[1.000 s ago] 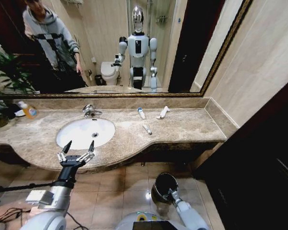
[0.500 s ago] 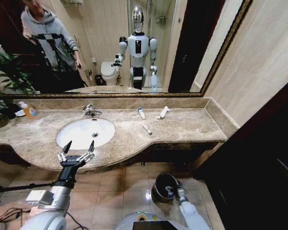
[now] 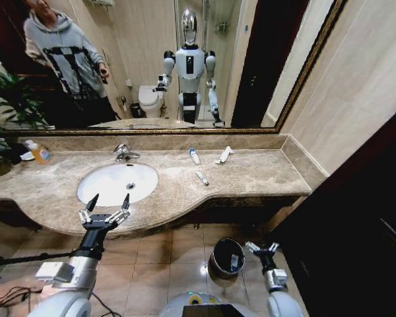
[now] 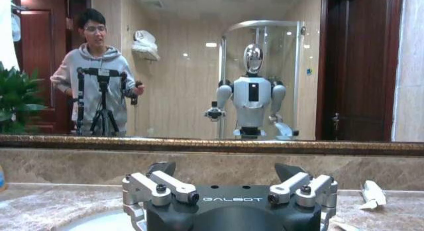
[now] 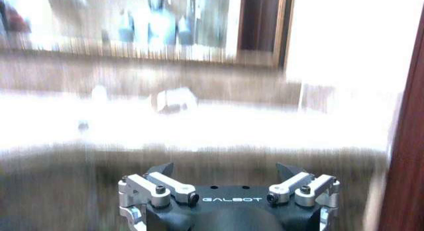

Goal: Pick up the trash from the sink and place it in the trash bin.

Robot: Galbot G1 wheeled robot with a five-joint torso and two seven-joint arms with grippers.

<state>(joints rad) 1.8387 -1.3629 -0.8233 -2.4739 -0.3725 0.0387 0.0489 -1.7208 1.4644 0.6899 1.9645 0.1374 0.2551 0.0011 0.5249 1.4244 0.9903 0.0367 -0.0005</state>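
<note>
You are looking down at a brown marble countertop with the white oval sink set into it on your left, a chrome faucet standing at its back edge.

Three pieces of trash lie on the marble to the right of the sink, none of them in the basin. The white tube with a blue cap lies near the back wall. Just to its right is a white crumpled sachet, lying at a slant. In front of both, nearer the counter's front edge, rests a small slim white tube. In the left wrist view, the sachet is off to one side on the stone.

The trash bin stands on the tiled floor below the counter's front edge. It is a small round black cylinder with a shiny rim, and you can see a pale scrap with a blue mark lying inside it.

Your right gripper hangs low beside the bin, just to its right and clear of the rim. Its fingers are spread wide with nothing between them; the right wrist view shows the same wide gap.

Your left gripper hovers at the front edge of the counter, just in front of the sink. Its fingers are also spread wide apart and hold nothing.

A bottle with a yellow-orange label sits at the counter's far left.
</note>
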